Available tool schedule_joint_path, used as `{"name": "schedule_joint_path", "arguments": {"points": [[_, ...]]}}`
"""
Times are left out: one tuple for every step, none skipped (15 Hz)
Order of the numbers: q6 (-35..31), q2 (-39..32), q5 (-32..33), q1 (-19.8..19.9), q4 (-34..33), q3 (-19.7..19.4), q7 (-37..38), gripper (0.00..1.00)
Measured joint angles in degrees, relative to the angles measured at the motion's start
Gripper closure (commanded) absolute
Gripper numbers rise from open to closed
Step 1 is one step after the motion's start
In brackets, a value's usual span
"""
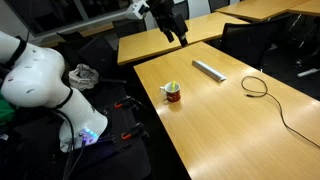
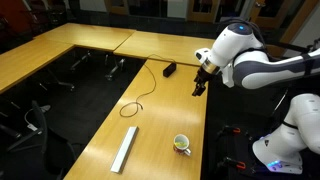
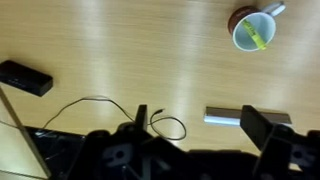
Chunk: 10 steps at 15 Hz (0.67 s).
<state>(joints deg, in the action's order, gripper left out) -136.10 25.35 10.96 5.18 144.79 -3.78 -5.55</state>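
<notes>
Cable loops on the wooden office table beneath the wide-open gripper, cup nearby.

glossy white rounded arm, black gripper, dark fingers

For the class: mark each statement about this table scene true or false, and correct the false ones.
1. The gripper is shut on the mug. False: it hangs open above the table and holds nothing.
2. The mug stands upright on the table. True.
3. The black cable is coiled inside the mug. False: it lies loose on the tabletop, apart from the mug.
4. The grey bar lies flat on the table. True.
5. The grey bar leans against the mug. False: bare wood shows between them in both exterior views.
</notes>
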Motion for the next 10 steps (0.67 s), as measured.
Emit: {"name": "schedule_joint_path", "arguments": {"points": [[0.0,0.0,0.0,0.0,0.0,0.0,0.0,0.0],[0.0,0.0,0.0,0.0,0.0,0.0,0.0,0.0],[0.0,0.0,0.0,0.0,0.0,0.0,0.0,0.0],[0.0,0.0,0.0,0.0,0.0,0.0,0.0,0.0],[0.0,0.0,0.0,0.0,0.0,0.0,0.0,0.0],[0.0,0.0,0.0,0.0,0.0,0.0,0.0,0.0],[0.01,-0.09,-0.32,-0.2,0.05,-0.01,-0.03,0.0],[0.03,-0.41,-1.07,-0.77,0.21,-0.04,-0.6,0.0],[0.03,-0.99,-2.19,-1.63,0.48,-0.07,-1.81,0.0],[0.03,-1.85,-3.62,-2.74,0.79,-0.11,-3.27,0.0]]}}
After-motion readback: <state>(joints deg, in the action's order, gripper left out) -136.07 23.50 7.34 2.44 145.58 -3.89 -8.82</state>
